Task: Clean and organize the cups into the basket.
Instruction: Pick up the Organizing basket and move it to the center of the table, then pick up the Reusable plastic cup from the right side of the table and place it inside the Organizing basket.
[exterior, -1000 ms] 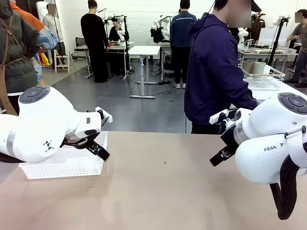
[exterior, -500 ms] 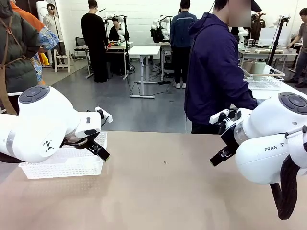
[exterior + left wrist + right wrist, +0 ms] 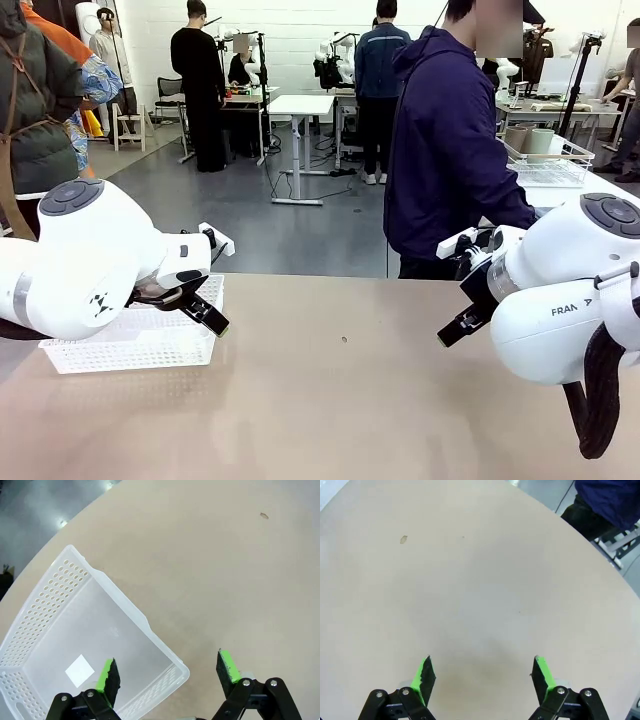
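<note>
The white lattice basket (image 3: 130, 352) sits on the table at the left with nothing in it. My left gripper (image 3: 208, 318) hangs open just above its right end; in the left wrist view the left gripper (image 3: 170, 672) straddles the corner of the basket (image 3: 45, 600). On the right, my right gripper (image 3: 455, 328) hovers open over bare tabletop, and the right gripper (image 3: 483, 672) holds nothing. A tan cup (image 3: 517, 137) and a pale mint cup (image 3: 541, 143) stand far off at the back right, inside a white wire basket (image 3: 555, 172).
A person in a dark blue hoodie (image 3: 445, 150) stands at the table's far edge, right of centre, one arm toward the wire basket. A small dark speck (image 3: 344, 340) marks the brown tabletop (image 3: 330, 400). Other people and tables stand farther back.
</note>
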`<move>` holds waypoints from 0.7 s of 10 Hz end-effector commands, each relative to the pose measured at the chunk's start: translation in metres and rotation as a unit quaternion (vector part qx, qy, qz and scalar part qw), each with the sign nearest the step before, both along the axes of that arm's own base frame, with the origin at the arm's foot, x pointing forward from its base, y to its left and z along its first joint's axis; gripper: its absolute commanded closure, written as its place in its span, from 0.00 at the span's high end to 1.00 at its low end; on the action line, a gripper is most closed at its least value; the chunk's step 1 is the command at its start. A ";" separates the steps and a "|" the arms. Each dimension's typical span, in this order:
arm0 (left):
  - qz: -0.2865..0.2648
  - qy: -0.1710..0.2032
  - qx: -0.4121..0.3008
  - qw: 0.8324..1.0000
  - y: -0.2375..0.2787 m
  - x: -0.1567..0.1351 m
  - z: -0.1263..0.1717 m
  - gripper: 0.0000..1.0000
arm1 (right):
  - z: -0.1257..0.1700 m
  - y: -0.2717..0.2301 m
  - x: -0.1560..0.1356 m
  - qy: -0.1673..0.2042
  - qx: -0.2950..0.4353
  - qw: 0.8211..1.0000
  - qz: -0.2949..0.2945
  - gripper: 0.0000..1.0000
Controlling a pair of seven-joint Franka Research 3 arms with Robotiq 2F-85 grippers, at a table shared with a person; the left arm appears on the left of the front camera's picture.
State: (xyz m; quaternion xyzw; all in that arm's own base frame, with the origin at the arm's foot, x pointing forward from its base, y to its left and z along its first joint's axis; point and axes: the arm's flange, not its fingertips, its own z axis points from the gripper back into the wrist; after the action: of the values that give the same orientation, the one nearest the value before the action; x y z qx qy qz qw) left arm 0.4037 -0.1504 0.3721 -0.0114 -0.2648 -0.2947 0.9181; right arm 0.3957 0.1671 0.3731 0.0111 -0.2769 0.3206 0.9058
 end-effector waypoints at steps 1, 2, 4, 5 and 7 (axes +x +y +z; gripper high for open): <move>0.000 0.000 0.000 1.000 0.000 0.000 0.000 1.00 | 0.000 0.000 0.000 0.000 0.000 1.000 0.000 1.00; 0.000 0.000 0.000 1.000 0.000 0.000 0.000 1.00 | 0.000 0.000 0.000 0.000 0.000 1.000 0.000 1.00; -0.050 -0.008 0.020 0.999 0.021 -0.062 0.050 1.00 | 0.027 -0.015 -0.073 -0.031 -0.009 0.999 -0.004 1.00; -0.042 -0.022 0.040 0.998 0.032 -0.094 0.072 1.00 | 0.041 -0.028 -0.114 -0.043 -0.017 0.999 -0.023 1.00; -0.041 -0.033 0.080 0.995 0.044 -0.138 0.095 1.00 | 0.055 -0.045 -0.166 -0.034 -0.039 0.996 -0.066 1.00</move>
State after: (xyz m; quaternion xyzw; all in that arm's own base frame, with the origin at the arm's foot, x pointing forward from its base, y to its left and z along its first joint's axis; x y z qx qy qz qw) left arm 0.3513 -0.1379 0.4903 0.0346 -0.2715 -0.3441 0.8982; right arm 0.3563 0.1658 0.4706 -0.0334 -0.3054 0.2962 0.9043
